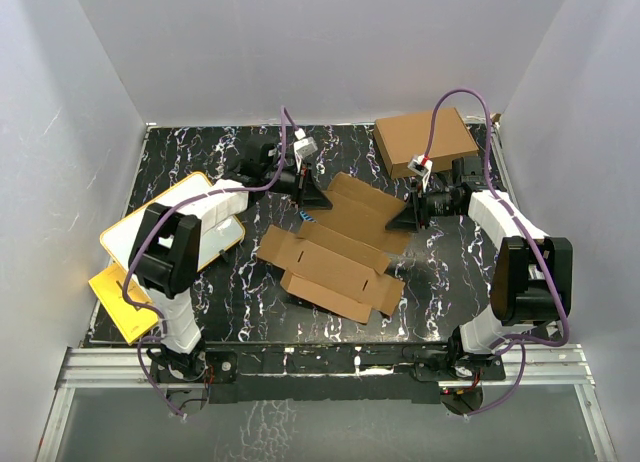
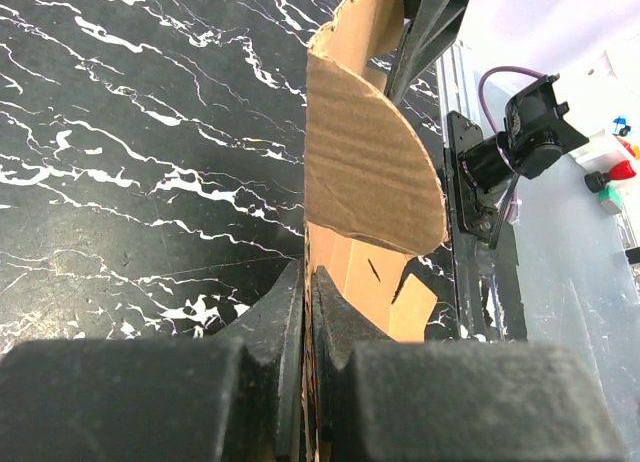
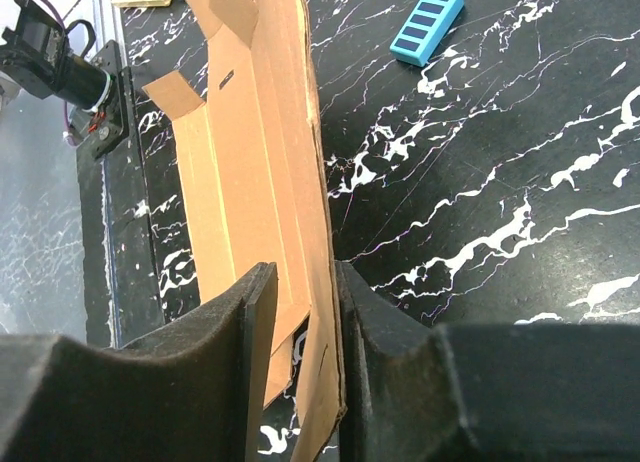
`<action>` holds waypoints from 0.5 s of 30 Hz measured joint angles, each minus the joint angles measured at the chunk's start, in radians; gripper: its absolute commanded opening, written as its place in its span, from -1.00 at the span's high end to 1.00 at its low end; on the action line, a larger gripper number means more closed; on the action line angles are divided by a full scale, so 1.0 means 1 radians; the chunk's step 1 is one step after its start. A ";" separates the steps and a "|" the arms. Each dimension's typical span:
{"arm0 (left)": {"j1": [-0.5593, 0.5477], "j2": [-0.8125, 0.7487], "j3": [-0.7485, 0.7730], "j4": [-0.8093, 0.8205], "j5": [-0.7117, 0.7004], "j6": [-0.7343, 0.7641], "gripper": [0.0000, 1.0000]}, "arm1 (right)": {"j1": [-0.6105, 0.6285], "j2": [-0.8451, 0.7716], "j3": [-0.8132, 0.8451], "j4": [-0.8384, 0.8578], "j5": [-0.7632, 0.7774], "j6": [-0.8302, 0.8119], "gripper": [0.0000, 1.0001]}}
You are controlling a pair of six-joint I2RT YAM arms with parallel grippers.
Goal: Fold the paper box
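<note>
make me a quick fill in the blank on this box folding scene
1. The left gripper is ___ on the paper box.
2. The white board has a ___ rim.
3. The small block on the table is ___.
4. The ready-made box sits at the table's far ___ corner.
Missing words: shut, yellow, blue, right.

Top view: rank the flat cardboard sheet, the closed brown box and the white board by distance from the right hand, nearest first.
1. Cardboard sheet: centre, its edge inside the right hand.
2. Brown box: back right corner.
3. White board: left edge.
</note>
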State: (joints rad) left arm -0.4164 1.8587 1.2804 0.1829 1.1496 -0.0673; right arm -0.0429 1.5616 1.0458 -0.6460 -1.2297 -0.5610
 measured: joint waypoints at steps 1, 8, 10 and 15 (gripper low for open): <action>0.000 0.003 0.001 0.000 0.000 0.000 1.00 | 0.000 0.000 0.000 -0.002 0.000 -0.002 0.43; 0.000 0.003 0.001 0.003 0.001 -0.004 1.00 | 0.001 0.000 0.000 -0.007 0.000 -0.008 0.73; 0.000 0.003 0.001 0.003 0.001 -0.004 1.00 | 0.002 0.000 0.000 -0.008 0.000 -0.011 0.84; 0.000 0.003 0.001 0.003 -0.002 -0.005 1.00 | 0.002 0.000 0.001 -0.018 -0.004 -0.027 0.85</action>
State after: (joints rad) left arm -0.4164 1.8622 1.2812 0.1860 1.1473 -0.0719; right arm -0.0410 1.5616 1.0470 -0.6643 -1.2335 -0.5877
